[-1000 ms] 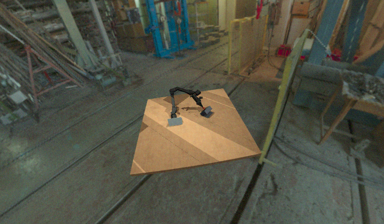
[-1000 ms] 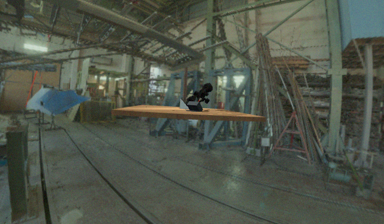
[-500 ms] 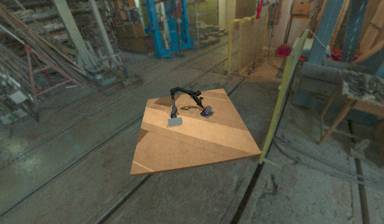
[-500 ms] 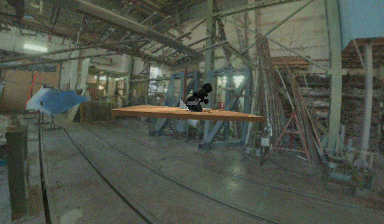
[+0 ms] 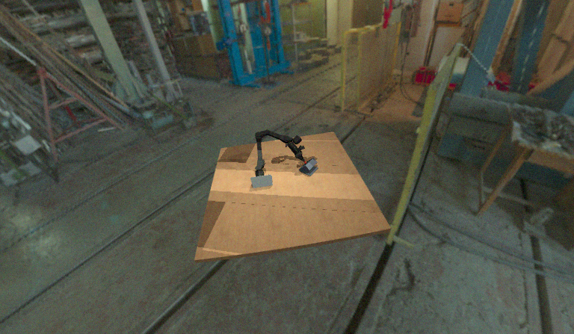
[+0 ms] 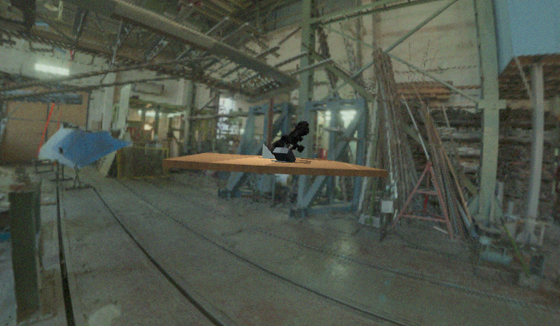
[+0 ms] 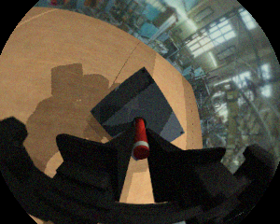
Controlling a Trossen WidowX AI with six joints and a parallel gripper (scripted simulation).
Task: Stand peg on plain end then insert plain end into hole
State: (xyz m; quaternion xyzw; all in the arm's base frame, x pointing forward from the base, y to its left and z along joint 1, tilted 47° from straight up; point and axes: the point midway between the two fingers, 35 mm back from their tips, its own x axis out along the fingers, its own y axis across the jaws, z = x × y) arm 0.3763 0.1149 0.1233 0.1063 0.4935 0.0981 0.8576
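Note:
A red peg (image 7: 139,133) with a white band near its near end is held between the fingertips, the band end toward the wrist camera. My gripper (image 7: 140,130) (image 5: 304,160) is shut on the peg. The dark sloped panel (image 7: 151,100) (image 5: 305,169) (image 6: 284,154) stands under and ahead of the fingertips. The peg's plain end points at the panel and meets the dark hole in its face; how deep it sits cannot be told. In the exterior view the panel hides the peg and fingertips.
A light grey plate (image 5: 261,181) (image 6: 267,152) stands by the arm's base. The wooden table top (image 5: 296,224) (image 6: 231,165) carries the arm, the plate and the panel. The arm casts a shadow beside the panel.

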